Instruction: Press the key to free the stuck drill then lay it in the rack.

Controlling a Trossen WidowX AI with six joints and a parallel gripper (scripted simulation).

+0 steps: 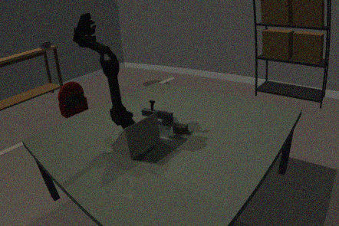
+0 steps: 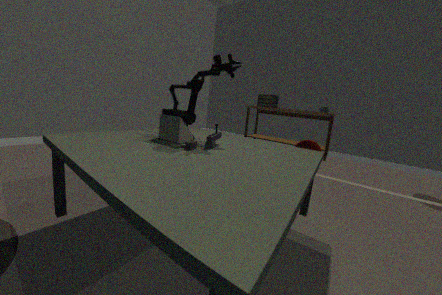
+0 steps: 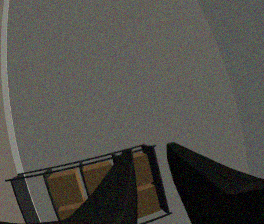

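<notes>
My gripper (image 1: 93, 27) (image 2: 238, 64) (image 3: 149, 153) is raised high above and away from the table things. Its fingers are close together with a small gap and nothing between them, nearly shut. A small grey device (image 1: 166, 116) (image 2: 213, 139) stands on the table beside the arm's base, with an upright black knob (image 1: 152, 104) (image 2: 216, 127) at one end. A low dark block (image 1: 181, 129) (image 2: 190, 146) sits close to it. The picture is dark and grainy; I cannot tell which part is the key, the drill or the rack.
A pale upright box or panel (image 1: 143, 136) (image 2: 171, 129) stands by the arm's base on the table (image 1: 207, 186) (image 2: 200, 198). Beyond it are a shelf of brown boxes (image 1: 278, 44) (image 3: 65, 187), a wooden bench (image 1: 28, 57) (image 2: 292, 112) and a red rounded object (image 1: 70, 88) (image 2: 309, 145).
</notes>
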